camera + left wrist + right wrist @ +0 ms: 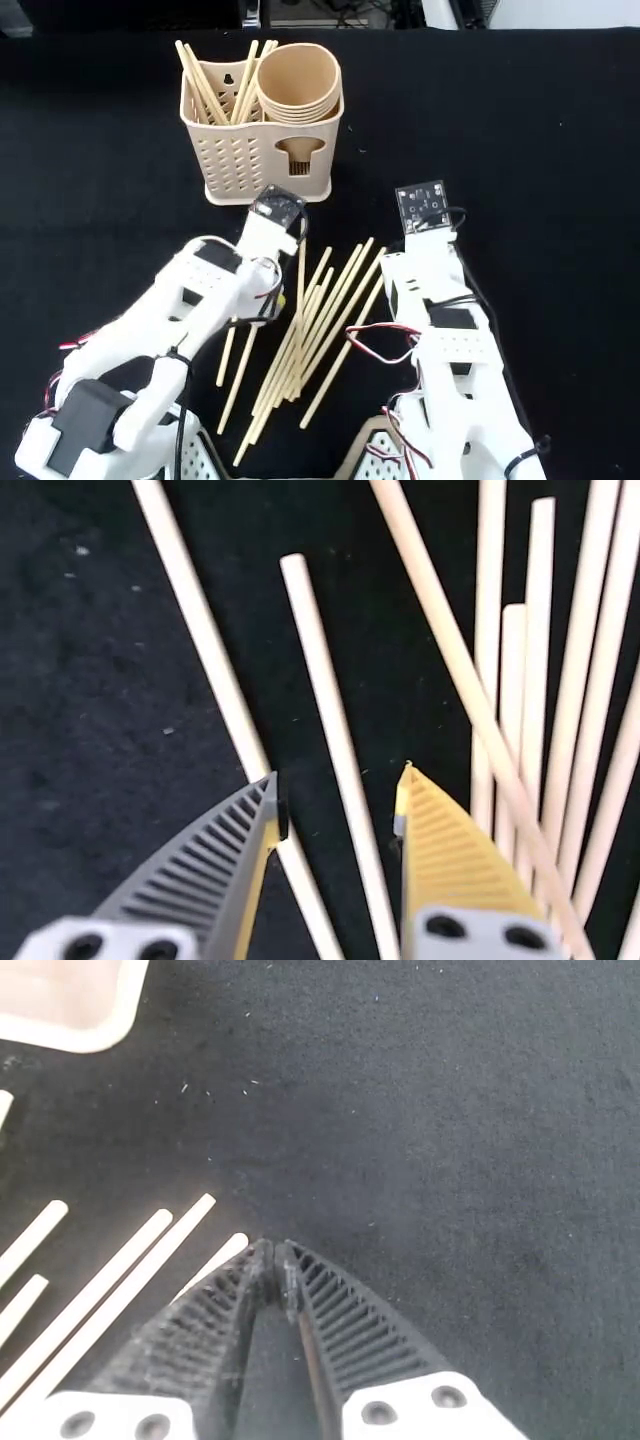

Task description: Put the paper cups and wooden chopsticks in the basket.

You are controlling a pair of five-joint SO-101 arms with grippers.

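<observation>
The beige slotted basket (262, 160) stands at the back of the black table. It holds stacked paper cups (298, 80) in one half and several wooden chopsticks (205, 85) in the other. More loose chopsticks (310, 320) lie fanned out between the two arms. My left gripper (338, 780) is open, low over the pile's left side, with one chopstick (320, 680) running between its fingers. My right gripper (273, 1252) is shut on nothing, just beside the far ends of several chopsticks (150, 1240). A corner of the basket (70, 1005) lies beyond it.
Black cloth (540, 130) covers the table, with open room right of the basket and along the left side. Both arm bases sit at the near edge.
</observation>
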